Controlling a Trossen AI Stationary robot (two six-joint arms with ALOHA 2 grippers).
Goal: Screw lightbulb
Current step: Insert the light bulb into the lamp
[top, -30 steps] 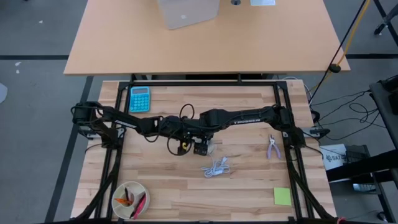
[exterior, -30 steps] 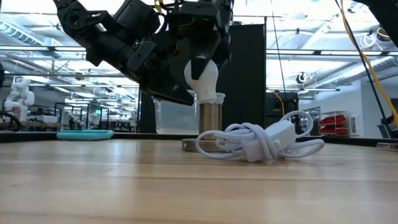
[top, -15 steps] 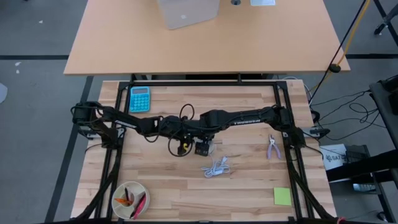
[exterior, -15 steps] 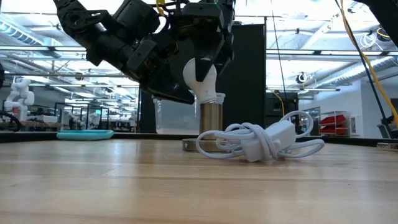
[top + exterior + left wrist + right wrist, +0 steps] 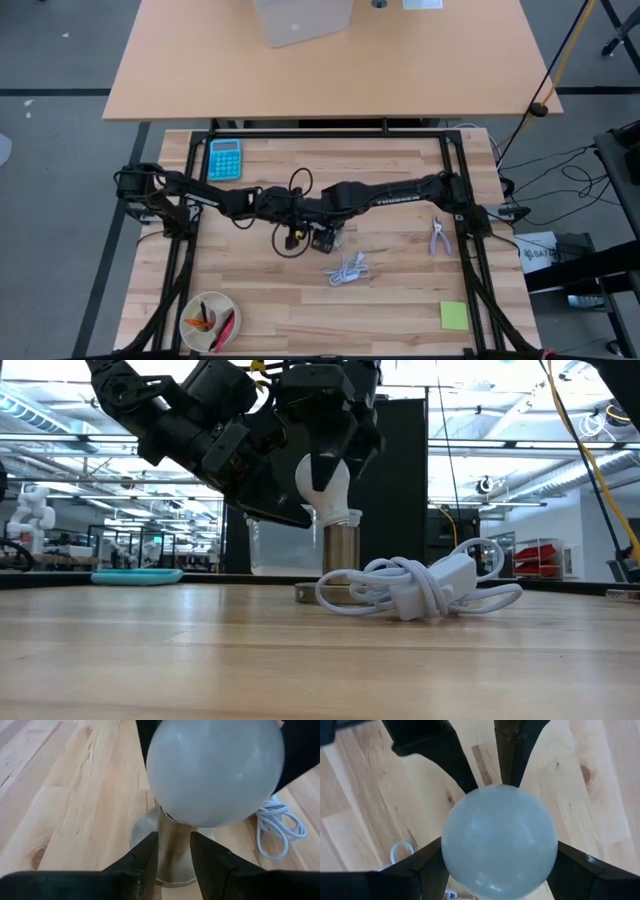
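The lightbulb (image 5: 322,478) stands upright in the metal socket (image 5: 342,550) at mid-table, so seating is done and turning it home is probably what remains. The right gripper (image 5: 497,857) pinches the globe from above, while the left gripper (image 5: 173,852) clamps the socket's stem; thread depth is hidden.

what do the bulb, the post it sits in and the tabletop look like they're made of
Lightbulb: frosted white glass or plastic, judging by its matte, evenly pale globe; which one is unclear.
Socket post: likely metal, with a brushed silvery sheen and soft highlights, widening to a flat round base.
Table: pale wood planks, with grain lines, seams and a knot visible, lightly finished.
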